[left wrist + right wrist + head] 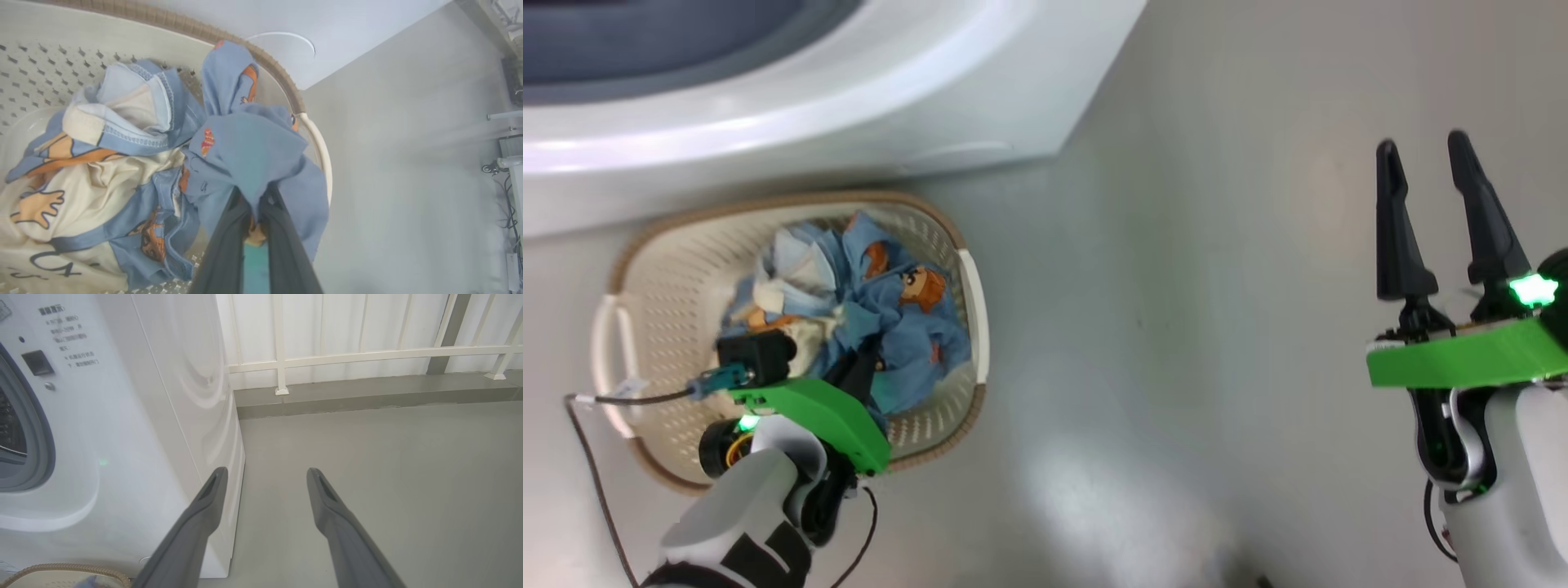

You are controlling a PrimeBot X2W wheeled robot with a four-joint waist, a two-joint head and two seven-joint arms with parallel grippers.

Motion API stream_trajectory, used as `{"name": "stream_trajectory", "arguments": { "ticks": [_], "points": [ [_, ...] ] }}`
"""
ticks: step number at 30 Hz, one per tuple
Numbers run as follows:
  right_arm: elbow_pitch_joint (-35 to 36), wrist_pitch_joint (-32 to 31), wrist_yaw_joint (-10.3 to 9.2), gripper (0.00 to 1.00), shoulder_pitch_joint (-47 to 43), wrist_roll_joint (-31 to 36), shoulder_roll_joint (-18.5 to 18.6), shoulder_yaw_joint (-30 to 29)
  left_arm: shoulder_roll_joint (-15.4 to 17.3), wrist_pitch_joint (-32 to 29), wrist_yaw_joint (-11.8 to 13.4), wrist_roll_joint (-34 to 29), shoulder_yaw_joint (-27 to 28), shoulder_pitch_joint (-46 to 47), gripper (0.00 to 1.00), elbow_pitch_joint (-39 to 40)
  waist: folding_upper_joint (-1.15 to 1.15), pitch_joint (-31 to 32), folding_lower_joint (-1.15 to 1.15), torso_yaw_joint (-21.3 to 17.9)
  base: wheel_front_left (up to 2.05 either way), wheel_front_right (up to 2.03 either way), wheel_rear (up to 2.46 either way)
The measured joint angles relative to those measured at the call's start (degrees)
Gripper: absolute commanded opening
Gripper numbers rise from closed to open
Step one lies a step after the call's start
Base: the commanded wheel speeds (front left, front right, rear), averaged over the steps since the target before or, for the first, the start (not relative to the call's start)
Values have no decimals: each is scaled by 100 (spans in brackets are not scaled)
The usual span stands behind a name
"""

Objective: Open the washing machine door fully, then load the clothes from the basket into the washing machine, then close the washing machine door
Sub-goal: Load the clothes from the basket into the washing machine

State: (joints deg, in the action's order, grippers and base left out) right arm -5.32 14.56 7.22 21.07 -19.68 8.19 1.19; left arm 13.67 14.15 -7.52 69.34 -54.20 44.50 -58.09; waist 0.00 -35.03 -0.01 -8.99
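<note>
The left claw (255,198) is pressed together on a fold of blue cloth. In the left wrist view the fold drapes over the fingertips and hides them. From the head view the same claw (864,363) is mostly covered by its green mount, so the grip cannot be made out there. The clothes (122,171) lie heaped in the basket (670,278), with the pinched fold towards its right-hand handle edge. The basket stands on the floor (1176,327), just beside the washing machine (849,106), whose upper part is cut off. The right claw (1421,145) is spread and holds nothing, well apart from the basket. The right wrist view shows that claw (266,473) against the machine's front corner, with the grey door seal (39,428) cut off at the left edge.
</note>
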Motion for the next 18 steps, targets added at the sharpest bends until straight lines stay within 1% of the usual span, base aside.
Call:
{"name": "stream_trajectory", "arguments": {
  "ticks": [3,8,14,18],
  "points": [
    [-26,0,0,100,-146,0,47,-10,55,7,0,-257,388,-123,0,237,0,263,0,78,0,0,0],
    [-90,0,1,100,-406,0,73,-49,73,7,0,-972,1132,-581,0,646,0,686,0,214,0,0,0],
    [-142,0,0,100,-661,0,110,-111,49,8,0,-1898,2063,-1160,0,1243,0,1152,0,375,0,0,0],
    [-172,0,1,100,-825,0,119,-137,-13,8,0,-2405,2583,-1570,0,1692,0,1441,-1,468,0,0,0]
  ]
}}
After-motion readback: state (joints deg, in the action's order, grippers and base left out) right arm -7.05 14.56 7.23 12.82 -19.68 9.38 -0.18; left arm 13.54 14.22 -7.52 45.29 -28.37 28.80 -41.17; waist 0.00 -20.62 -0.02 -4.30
